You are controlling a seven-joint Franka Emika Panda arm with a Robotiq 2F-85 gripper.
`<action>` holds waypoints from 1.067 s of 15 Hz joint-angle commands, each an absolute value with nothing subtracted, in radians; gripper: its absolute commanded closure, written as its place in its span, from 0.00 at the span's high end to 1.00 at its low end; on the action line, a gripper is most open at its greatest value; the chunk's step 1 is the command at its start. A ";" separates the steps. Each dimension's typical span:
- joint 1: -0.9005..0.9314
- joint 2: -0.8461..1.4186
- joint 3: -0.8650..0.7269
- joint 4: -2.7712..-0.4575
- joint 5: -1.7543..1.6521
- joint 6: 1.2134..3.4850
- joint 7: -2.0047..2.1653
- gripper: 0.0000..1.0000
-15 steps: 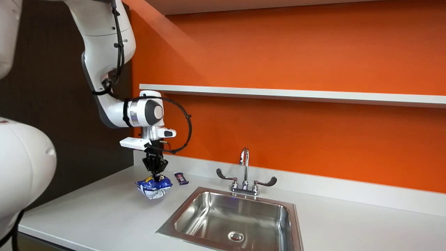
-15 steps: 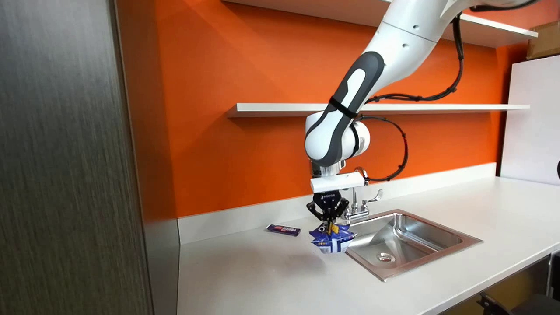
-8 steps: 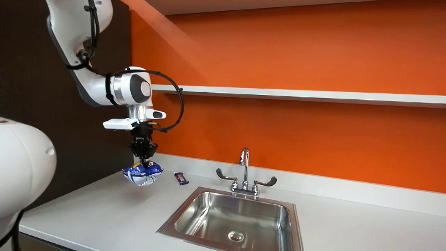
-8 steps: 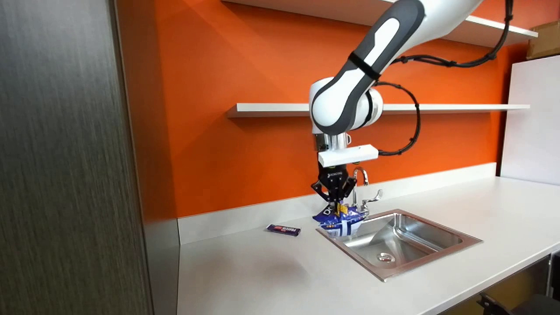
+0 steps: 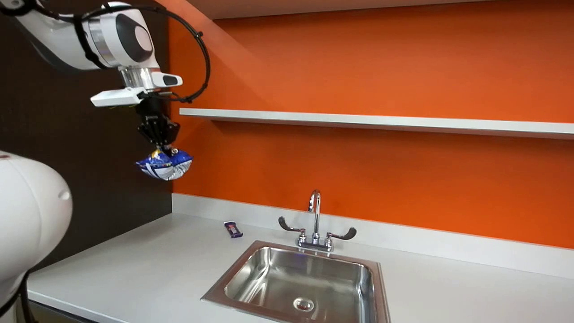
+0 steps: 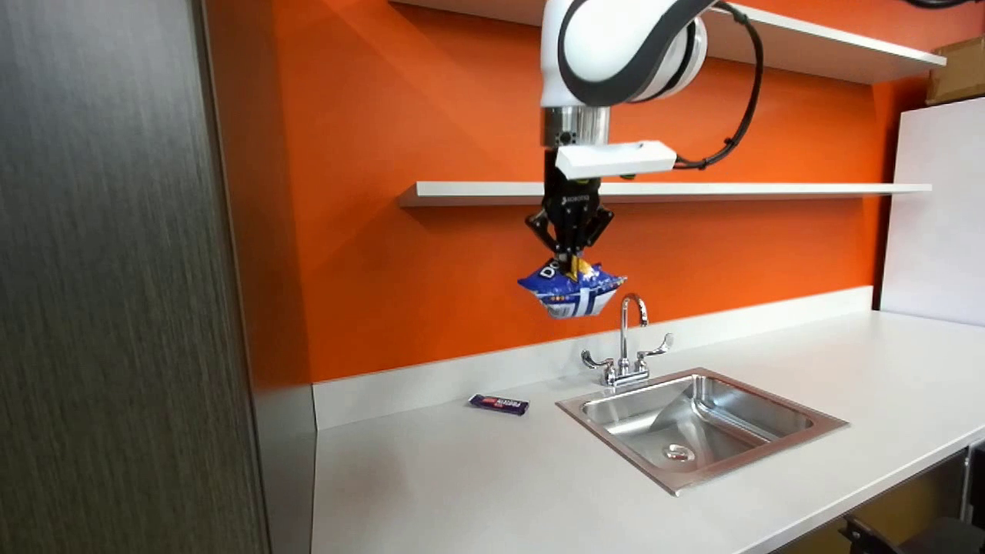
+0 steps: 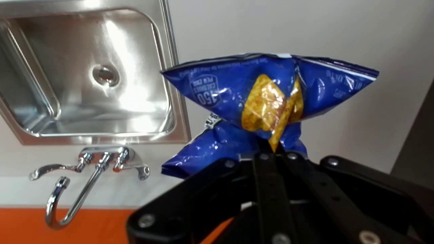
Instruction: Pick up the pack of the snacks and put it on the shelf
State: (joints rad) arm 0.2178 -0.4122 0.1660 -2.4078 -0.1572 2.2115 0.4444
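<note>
The pack of the snacks, blue with white patches and a yellow chip picture, hangs in the air in both exterior views. My gripper points down and is shut on the middle of the pack, which bunches around the fingertips. The wrist view shows the fingers pinching the pack; the fingertips are partly hidden by it. The shelf, a long thin white board, runs along the orange wall and also shows in an exterior view. The pack appears lower than the shelf board and apart from it.
A dark wrapped bar lies on the white countertop. A steel sink with a faucet is set in the counter. A dark panel stands at the side. An upper shelf is above.
My gripper has risen well above the countertop with the pack held in it. In an exterior view it also shifts to the left. The dark bar has stayed in place.
</note>
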 commanded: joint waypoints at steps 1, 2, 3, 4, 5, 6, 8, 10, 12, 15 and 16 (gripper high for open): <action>0.179 -0.496 0.222 -2.346 -0.168 2.176 0.402 0.00; 0.172 -0.505 0.232 -2.324 -0.173 2.184 0.403 0.00; 0.166 -0.511 0.239 -2.302 -0.177 2.186 0.398 0.00; 0.159 -0.512 0.246 -2.279 -0.182 2.194 0.397 0.00; 0.150 -0.509 0.251 -2.252 -0.190 2.201 0.397 0.00; 0.142 -0.500 0.257 -2.224 -0.197 2.205 0.397 0.00; 0.124 -0.481 0.267 -2.168 -0.215 2.211 0.400 0.00; 0.106 -0.451 0.276 -2.106 -0.234 2.217 0.405 0.00; 0.090 -0.409 0.282 -2.044 -0.250 2.234 0.402 0.00; 0.067 -0.317 0.289 -1.943 -0.291 2.268 0.404 0.00; 0.062 -0.284 0.288 -1.909 -0.307 2.279 0.404 0.00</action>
State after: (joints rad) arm 0.1048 -0.3994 0.2635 -2.0369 -0.2592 2.2564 0.4204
